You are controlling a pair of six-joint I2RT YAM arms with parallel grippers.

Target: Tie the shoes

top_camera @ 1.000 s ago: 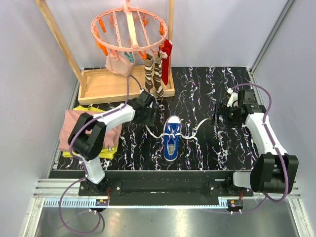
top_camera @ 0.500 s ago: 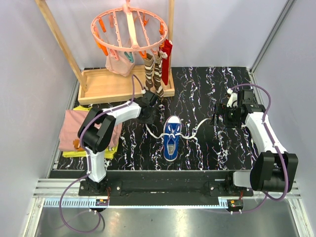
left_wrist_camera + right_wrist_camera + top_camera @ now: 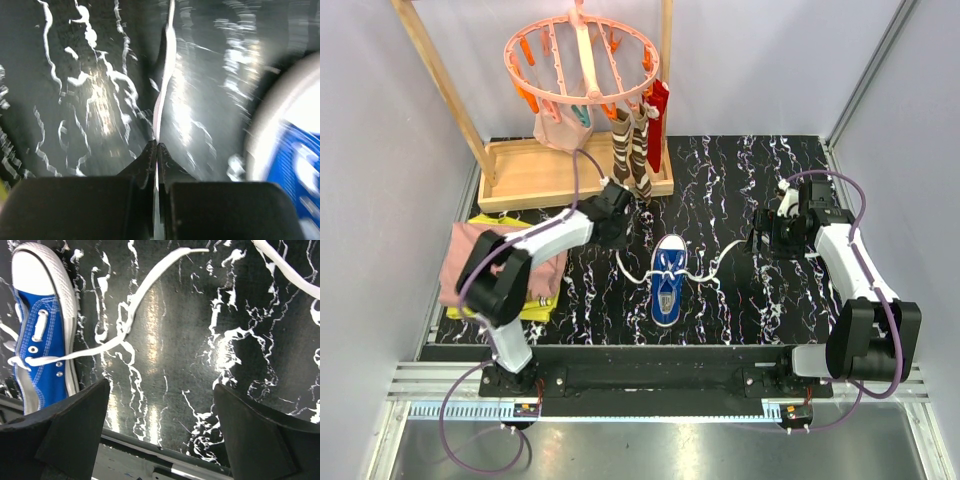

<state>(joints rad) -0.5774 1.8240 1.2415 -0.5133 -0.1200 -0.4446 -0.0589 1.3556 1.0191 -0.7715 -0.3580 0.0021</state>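
Note:
One blue shoe (image 3: 668, 281) with a white toe cap lies in the middle of the black marbled mat, toe toward the far side. Its white laces trail out to both sides. My left gripper (image 3: 621, 238) is at the left lace's end, and in the left wrist view it (image 3: 157, 145) is shut on that lace (image 3: 165, 75), with the shoe (image 3: 295, 160) a blur at the right. My right gripper (image 3: 761, 243) hovers by the right lace's end (image 3: 735, 246). Its jaws (image 3: 161, 386) stand open over bare mat, with the lace (image 3: 150, 285) and shoe (image 3: 42, 330) beyond them.
A wooden rack (image 3: 545, 175) stands at the back left with a pink ring hanger (image 3: 582, 60), striped brown socks (image 3: 632, 150) and a red sock (image 3: 657, 108). Folded pink and yellow clothes (image 3: 470, 262) lie at the mat's left edge. A metal rail (image 3: 150, 460) borders the mat.
My left gripper has closed on the left lace end, and the left arm's elbow swung out. The right gripper barely shifted and stays open.

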